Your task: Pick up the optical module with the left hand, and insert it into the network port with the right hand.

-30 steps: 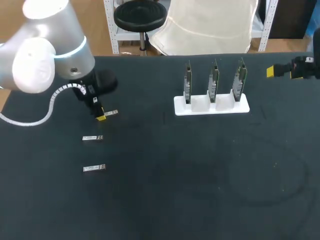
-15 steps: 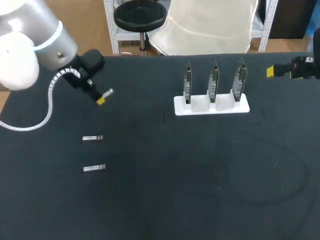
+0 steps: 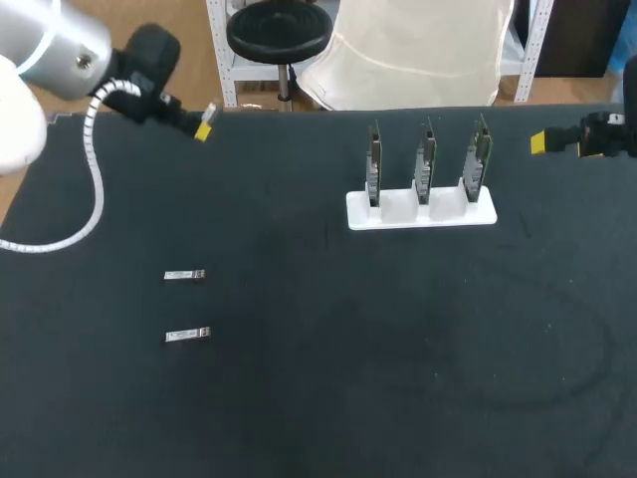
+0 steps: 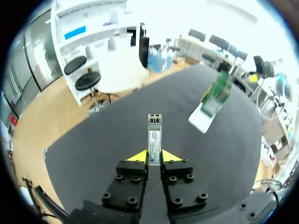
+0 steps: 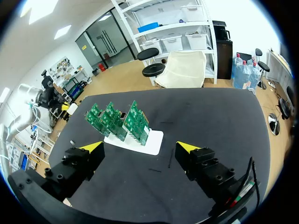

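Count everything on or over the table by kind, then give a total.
Optical modules: 3 (1 gripped, 2 lying on the table)
Circuit boards: 3
White stand: 1
Total: 7

Arm behind right hand point(image 3: 542, 142) out of view
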